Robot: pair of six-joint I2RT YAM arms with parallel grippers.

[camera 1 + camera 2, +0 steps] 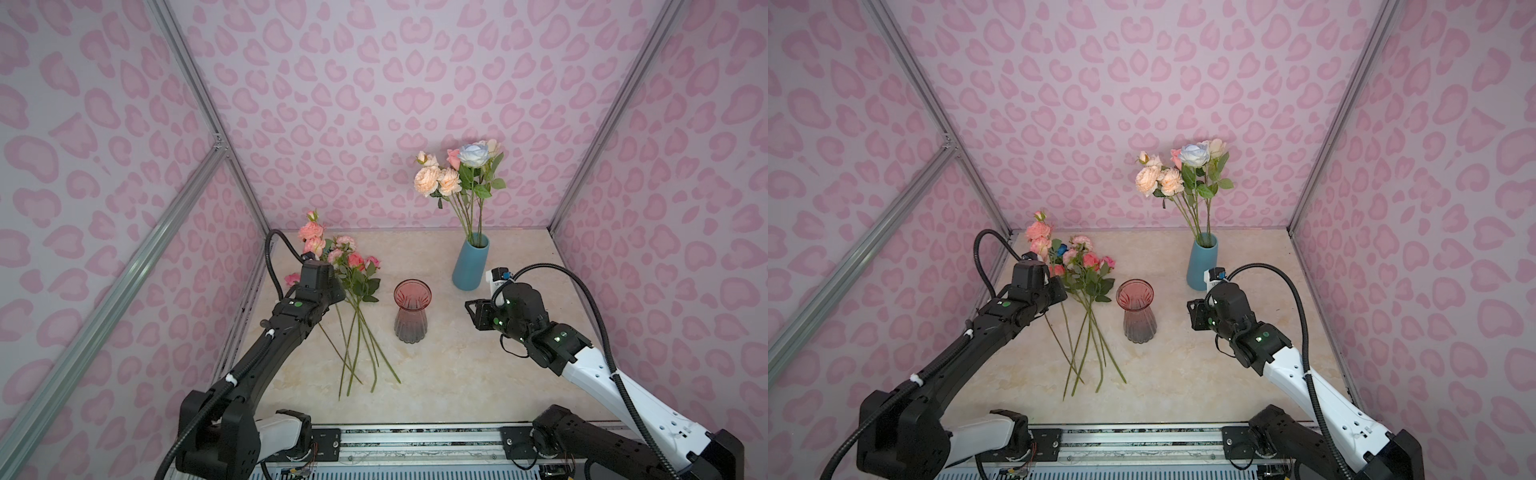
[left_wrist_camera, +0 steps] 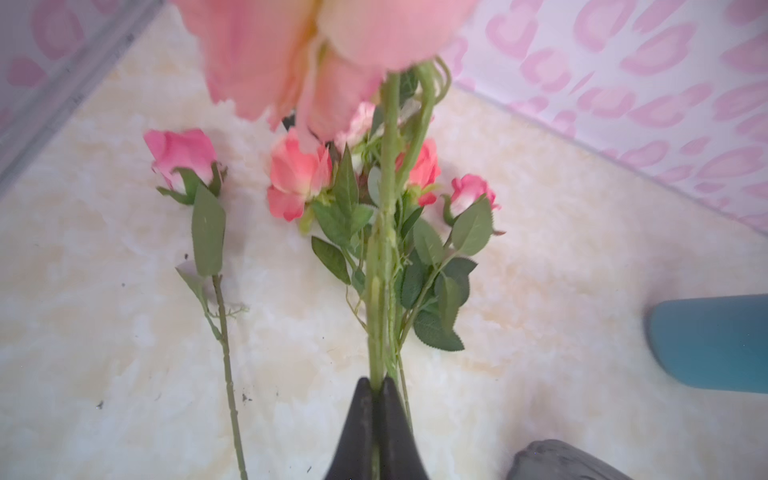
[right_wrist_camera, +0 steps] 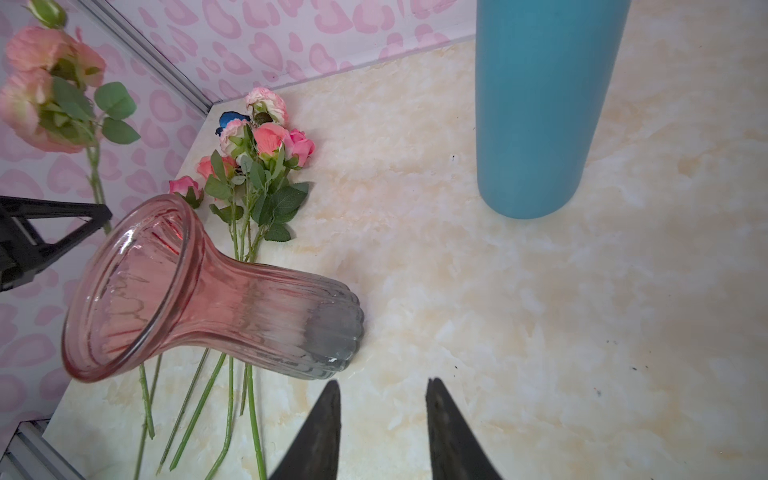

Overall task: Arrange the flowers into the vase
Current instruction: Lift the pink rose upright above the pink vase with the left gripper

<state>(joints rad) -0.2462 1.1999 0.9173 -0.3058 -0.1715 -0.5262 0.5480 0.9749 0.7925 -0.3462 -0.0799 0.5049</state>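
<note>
In both top views the loose flowers (image 1: 357, 270) lie on the table (image 1: 457, 374) at nine o'clock of the empty pink glass vase (image 1: 411, 311). The blue vase (image 1: 470, 266), at one o'clock of it, already holds peach and pale blue blooms (image 1: 453, 174). The right gripper (image 1: 473, 316) hovers at three o'clock of the glass vase, touching nothing. A ruffled pink spray (image 1: 311, 232) rises above the pile at about ten o'clock.

Through the left wrist camera I see the left gripper (image 2: 378, 386) pinched fully together on that spray's green stem (image 2: 384, 249), with the other roses flat on the table beyond.

From the right wrist camera, the right gripper's jaws stand partly apart with only bare table between them, holding nothing. The glass vase sits upright at ten o'clock of them.

I judge I am at the pick-up step for this spray. Next I need to lift it clear of the pile without dragging its neighbours, carry it toward three o'clock, tip the stem end downward over the glass vase's mouth, then lower it in. The free gripper could steady the vase.
</note>
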